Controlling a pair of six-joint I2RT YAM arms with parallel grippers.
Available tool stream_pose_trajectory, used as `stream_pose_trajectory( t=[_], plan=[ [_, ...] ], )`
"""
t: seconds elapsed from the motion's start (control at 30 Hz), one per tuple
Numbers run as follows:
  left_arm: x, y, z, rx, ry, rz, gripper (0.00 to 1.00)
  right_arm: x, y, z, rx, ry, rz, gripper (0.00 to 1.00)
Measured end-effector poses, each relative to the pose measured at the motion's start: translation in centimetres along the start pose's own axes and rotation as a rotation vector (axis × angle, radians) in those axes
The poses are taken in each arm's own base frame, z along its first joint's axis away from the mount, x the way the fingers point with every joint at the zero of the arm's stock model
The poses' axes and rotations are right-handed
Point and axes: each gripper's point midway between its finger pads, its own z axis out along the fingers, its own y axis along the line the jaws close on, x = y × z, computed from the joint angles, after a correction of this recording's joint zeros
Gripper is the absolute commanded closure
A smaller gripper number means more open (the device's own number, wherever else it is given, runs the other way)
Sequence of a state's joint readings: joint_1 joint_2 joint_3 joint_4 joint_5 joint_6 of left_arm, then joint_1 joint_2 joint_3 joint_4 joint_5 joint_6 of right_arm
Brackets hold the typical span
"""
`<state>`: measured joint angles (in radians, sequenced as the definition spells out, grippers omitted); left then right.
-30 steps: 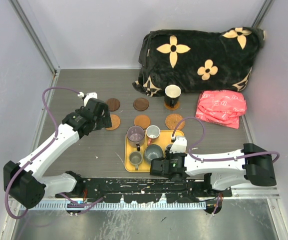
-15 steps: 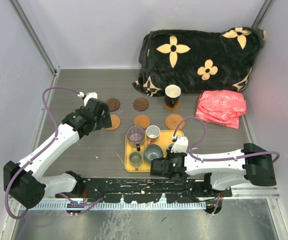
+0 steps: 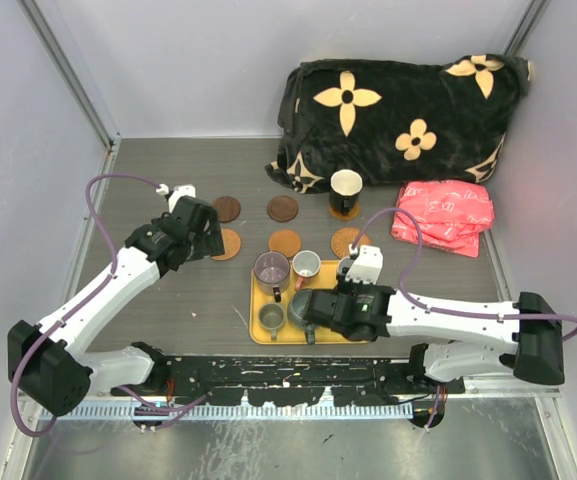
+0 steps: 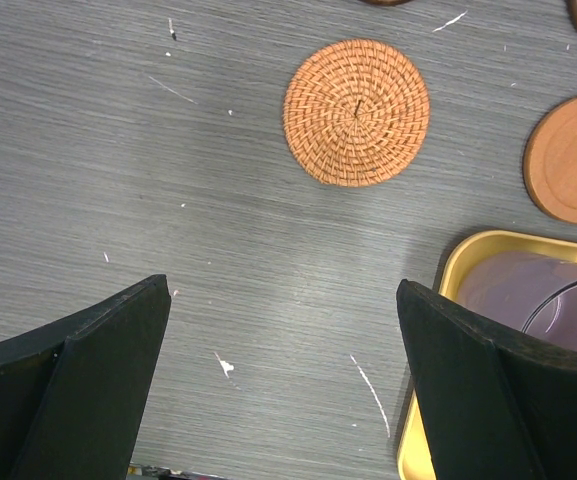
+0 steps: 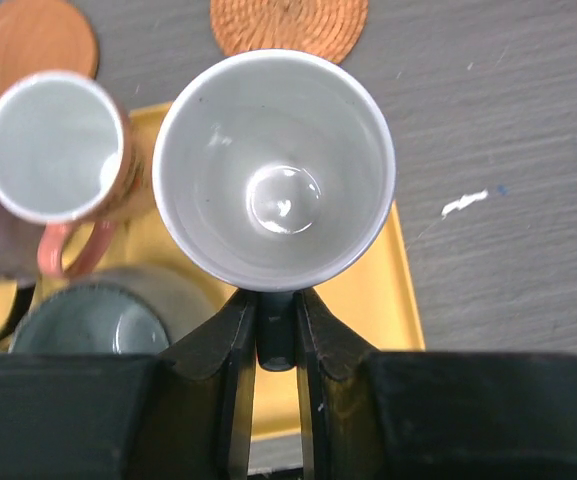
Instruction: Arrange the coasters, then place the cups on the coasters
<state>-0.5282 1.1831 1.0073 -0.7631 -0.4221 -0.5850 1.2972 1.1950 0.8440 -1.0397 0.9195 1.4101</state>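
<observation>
coasters (image 3: 282, 208): six, flat | black cup (image 3: 345, 186): upright on one | grey cup (image 5: 273, 170): handle clamped | four cups (image 3: 271, 268): in tray (image 3: 258, 335)

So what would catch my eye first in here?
Probably the black blanket with big gold flowers, heaped at the far right. Then the yellow tray at the near middle, where the right pincer is shut on the handle of a grey mug.

A robot test cell in a lab: plain pale panel walls (image 3: 198, 60) on metal frame posts (image 3: 68, 75) box in a grey wood-grain table (image 3: 198, 300). Two arms (image 3: 98, 295) are bolted at its near edge. A blanket (image 3: 398, 100), cups (image 3: 306, 265) and coasters (image 3: 283, 208) serve as household props.
</observation>
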Motion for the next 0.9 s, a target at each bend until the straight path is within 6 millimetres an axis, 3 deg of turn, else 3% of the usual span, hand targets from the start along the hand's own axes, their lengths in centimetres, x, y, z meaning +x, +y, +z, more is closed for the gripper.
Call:
stream_pose_trajectory(
  t=[0.27,0.4,0.63,0.9],
  plan=[
    [0.4,-0.1,0.6,-0.014,0.023,0.012,0.02,-5.7,-1.0,3.9,0.037,-0.073,0.025,0.99],
    [0.4,-0.1,0.7,-0.016,0.024,0.014,0.02,-7.3,-1.7,6.2,0.05,-0.102,-0.003,0.99],
    [0.2,-0.3,0.8,-0.017,0.025,0.017,0.02,-8.0,-1.7,9.6,0.024,-0.107,-0.061,0.99],
    [0.0,-0.6,1.2,-0.022,0.032,0.025,0.02,-7.4,-1.0,12.9,-0.016,-0.08,-0.114,1.0]
  ],
)
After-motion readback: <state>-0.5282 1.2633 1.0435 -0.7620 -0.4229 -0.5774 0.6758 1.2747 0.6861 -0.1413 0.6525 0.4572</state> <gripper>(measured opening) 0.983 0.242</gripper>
